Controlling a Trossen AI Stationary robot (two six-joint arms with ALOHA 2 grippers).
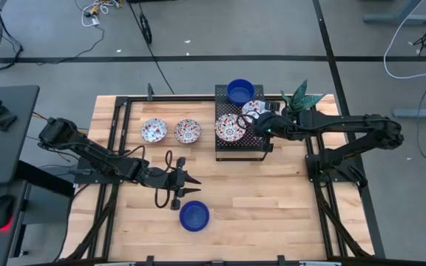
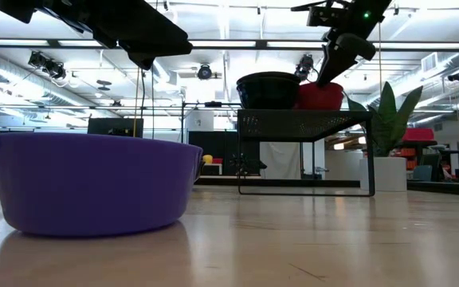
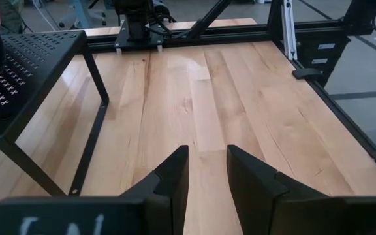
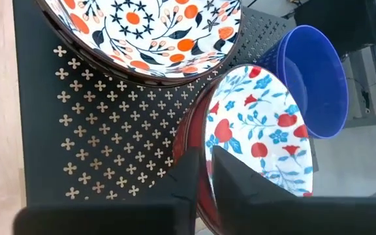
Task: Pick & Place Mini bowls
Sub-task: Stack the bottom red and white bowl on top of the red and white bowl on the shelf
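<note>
Here, a red-and-blue floral mini bowl (image 4: 260, 130) sits on the black perforated stand (image 4: 96, 150), its rim pinched by the right gripper (image 4: 204, 173). Beside the stand, the left gripper (image 3: 207, 171) hovers spread over the table (image 3: 240, 104). A label at that wrist is cut off, unreadable.

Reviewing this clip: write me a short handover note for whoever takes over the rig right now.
Right claw: over the black perforated stand, fingers straddling the rim of the floral bowl with red flowers; whether it grips is unclear.
Left claw: open, empty, above bare table beside the blue bowl near the front edge.
Bowls: two floral bowls on the wood left of the stand; on the stand, a large orange-flowered bowl, the clamped one and another blue bowl.
Done: three bowls on the wood.
Left: probably the three on the stand.
</note>
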